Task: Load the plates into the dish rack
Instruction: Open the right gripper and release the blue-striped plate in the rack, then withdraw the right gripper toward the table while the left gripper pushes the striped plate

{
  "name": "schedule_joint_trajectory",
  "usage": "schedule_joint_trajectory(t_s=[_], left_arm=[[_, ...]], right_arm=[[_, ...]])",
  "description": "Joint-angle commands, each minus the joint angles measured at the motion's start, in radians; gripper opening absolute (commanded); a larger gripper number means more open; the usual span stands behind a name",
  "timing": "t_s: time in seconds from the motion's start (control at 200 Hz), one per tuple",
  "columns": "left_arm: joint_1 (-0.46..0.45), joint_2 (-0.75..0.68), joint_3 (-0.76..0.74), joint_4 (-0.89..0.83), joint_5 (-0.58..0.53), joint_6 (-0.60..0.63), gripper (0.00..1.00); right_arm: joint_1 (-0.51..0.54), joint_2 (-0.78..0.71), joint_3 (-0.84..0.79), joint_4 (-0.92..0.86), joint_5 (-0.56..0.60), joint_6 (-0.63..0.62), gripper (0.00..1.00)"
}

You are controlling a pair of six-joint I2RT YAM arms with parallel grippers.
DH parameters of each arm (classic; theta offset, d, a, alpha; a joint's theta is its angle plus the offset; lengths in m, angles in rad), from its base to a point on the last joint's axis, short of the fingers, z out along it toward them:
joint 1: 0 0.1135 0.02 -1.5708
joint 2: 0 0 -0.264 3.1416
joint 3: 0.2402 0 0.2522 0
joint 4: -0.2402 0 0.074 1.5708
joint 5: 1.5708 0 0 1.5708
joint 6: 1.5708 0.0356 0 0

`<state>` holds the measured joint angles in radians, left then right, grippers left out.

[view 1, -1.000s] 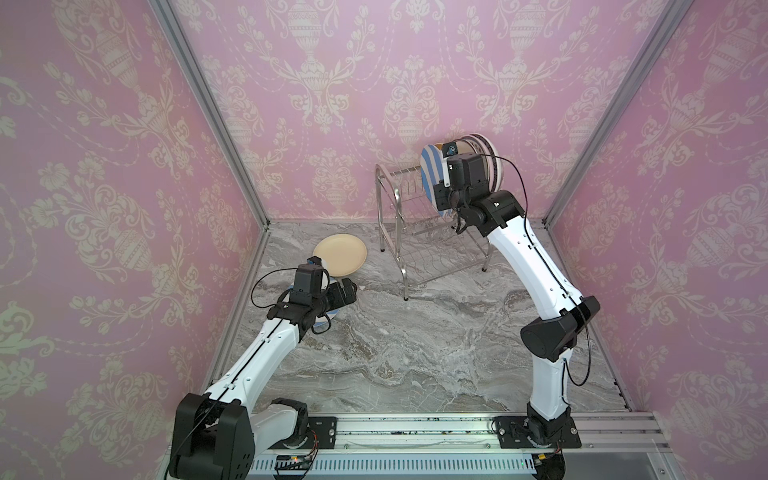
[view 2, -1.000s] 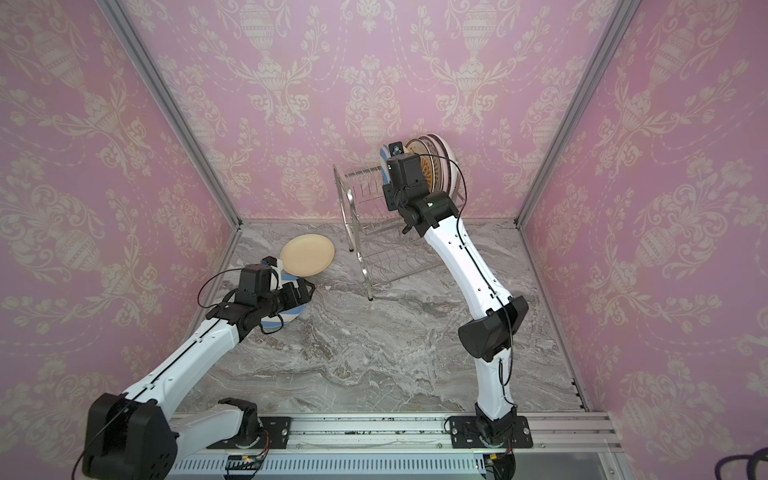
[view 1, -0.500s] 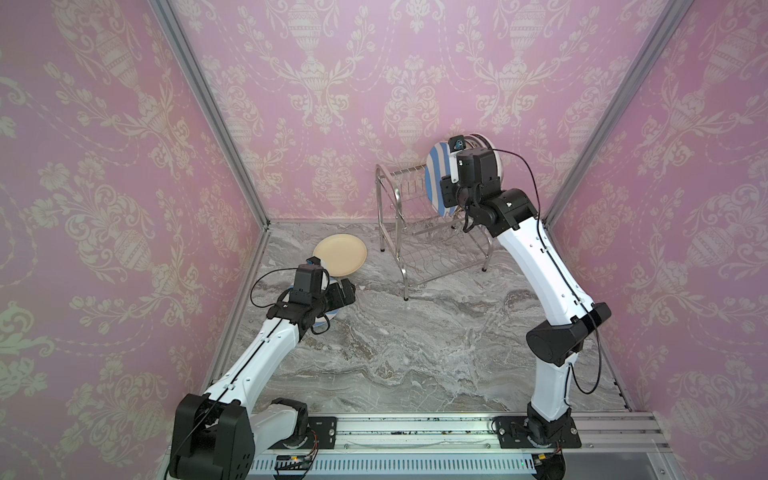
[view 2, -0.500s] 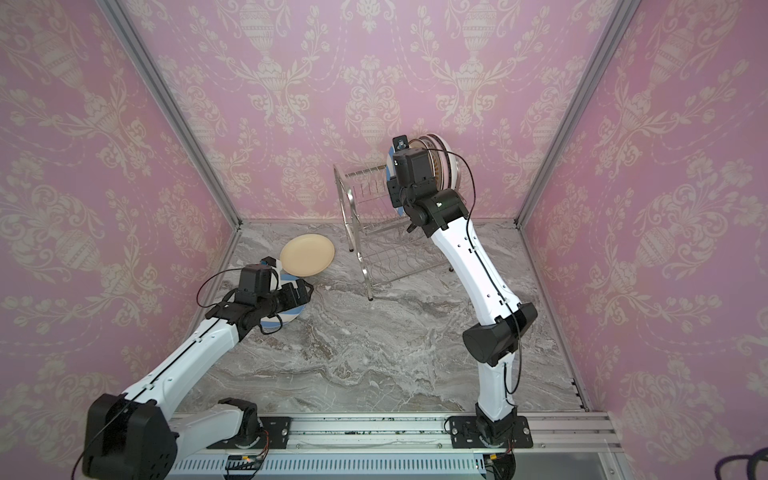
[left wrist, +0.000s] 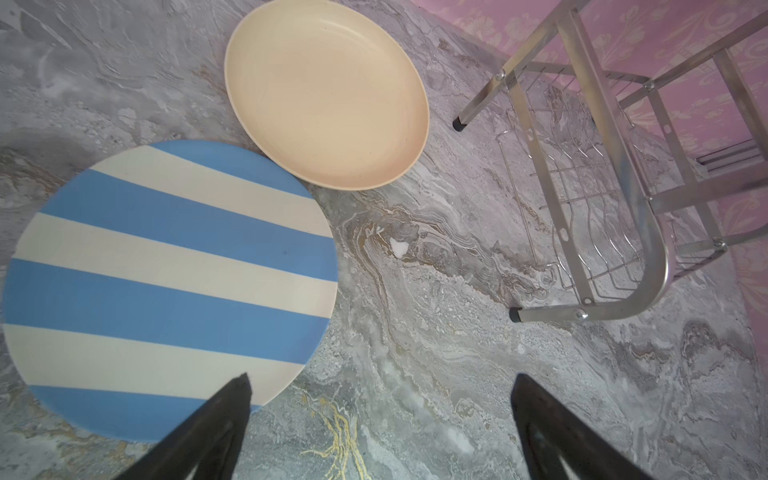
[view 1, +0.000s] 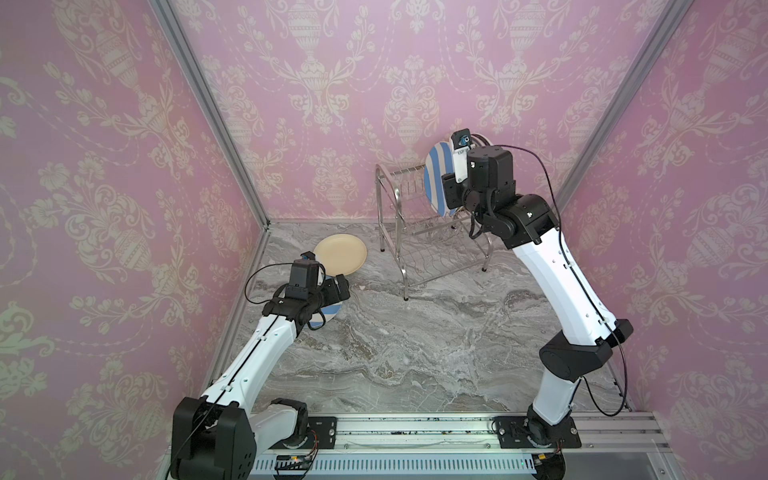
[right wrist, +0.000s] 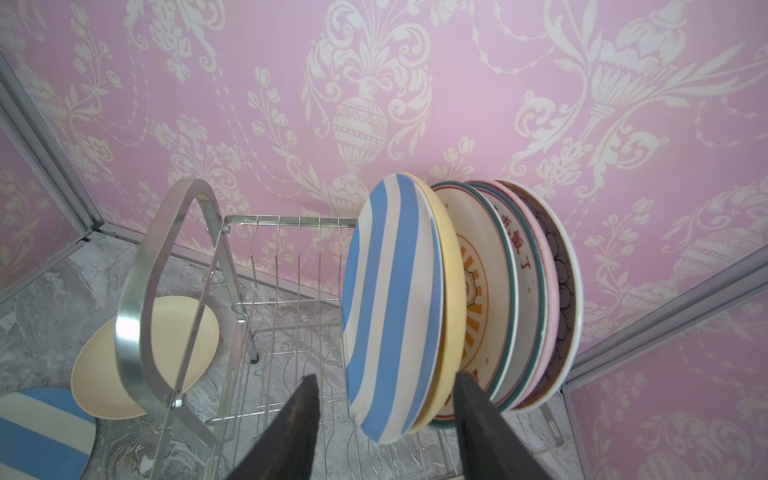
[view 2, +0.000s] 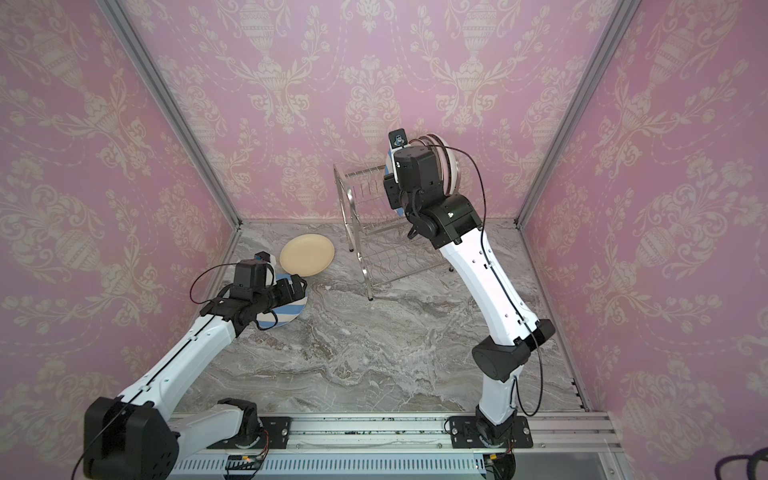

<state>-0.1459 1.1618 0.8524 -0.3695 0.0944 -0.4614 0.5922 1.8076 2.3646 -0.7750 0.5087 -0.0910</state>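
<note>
- Already, six round plates (right wrist: pixel 469 299) are stood in the steel wire dish rack (right wrist: pixel 133 316), twelve o'clock; the right gripper (right wrist: pixel 386 374) is opening.
- A cream-yellow plate (left wrist: pixel 328 91) and a blue-striped plate (left wrist: pixel 166 282) are left flat, ten o'clock; the left gripper (left wrist: pixel 381 375) is held open.

Three walls close the space in both top views: a back wall (view 1: pixel 374 83) at 12 o'clock and side walls (view 1: pixel 83 208) at 9 and 3 o'clock. All are papered pink with cream urns, garlands and leafy scrolls. Grey metal posts (view 1: pixel 210 112) run up the corners at 11 and 1 o'clock. The floor (view 1: pixel 415 353) has a grey-white marble pattern with brownish veins, evenly lit, with only soft shadows. A metal track (view 1: pixel 415 432) lines its 6 o'clock edge.
</note>
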Motion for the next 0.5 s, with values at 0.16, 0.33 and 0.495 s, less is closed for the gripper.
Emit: schedule_joint_trajectory(t_s=[0.16, 0.33, 0.495], left_arm=[[0.123, 0.074, 0.130, -0.003, -0.136, 0.095, 0.99], [0.215, 0.194, 0.179, 0.062, -0.132, 0.111, 0.99], [0.253, 0.320, 0.256, 0.040, -0.118, 0.158, 0.99]], right_arm=[[0.025, -0.219, -0.247, 0.015, -0.156, 0.000, 0.64], [0.075, -0.407, -0.539, 0.054, -0.530, 0.017, 0.68], [0.098, -0.609, -0.924, 0.243, -0.762, 0.160, 0.70]])
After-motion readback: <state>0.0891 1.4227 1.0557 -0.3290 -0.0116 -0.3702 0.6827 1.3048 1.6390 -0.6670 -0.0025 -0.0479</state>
